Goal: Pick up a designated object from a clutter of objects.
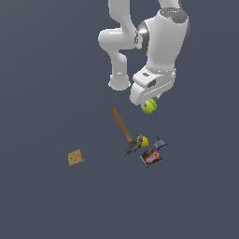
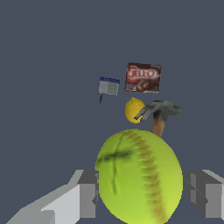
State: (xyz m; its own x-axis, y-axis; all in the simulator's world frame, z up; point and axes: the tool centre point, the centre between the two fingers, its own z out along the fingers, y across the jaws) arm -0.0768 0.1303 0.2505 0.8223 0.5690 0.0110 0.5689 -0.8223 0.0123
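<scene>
The yellow-green ball (image 1: pixel 149 107) sits between my gripper's fingers (image 2: pixel 87 194) and fills the near part of the wrist view (image 2: pixel 139 175). My gripper (image 1: pixel 150 103) is shut on it, one finger at each side, and holds it above the dark floor. The rest of the clutter lies below and apart from it. There is a brown-handled hammer (image 1: pixel 122 126), an orange-yellow item (image 1: pixel 144 140) by the hammer's head, a tiny blue-grey item (image 1: pixel 160 144), a dark red box (image 1: pixel 151 158) and a tan cracker-like square (image 1: pixel 75 157).
In the wrist view the hammer head (image 2: pixel 158 109), the orange-yellow item (image 2: pixel 133 109), the blue-grey item (image 2: pixel 108 86) and the red box (image 2: pixel 143 78) show beyond the ball. The ball hides most of the hammer's handle. The arm's white base (image 1: pixel 119 70) stands behind.
</scene>
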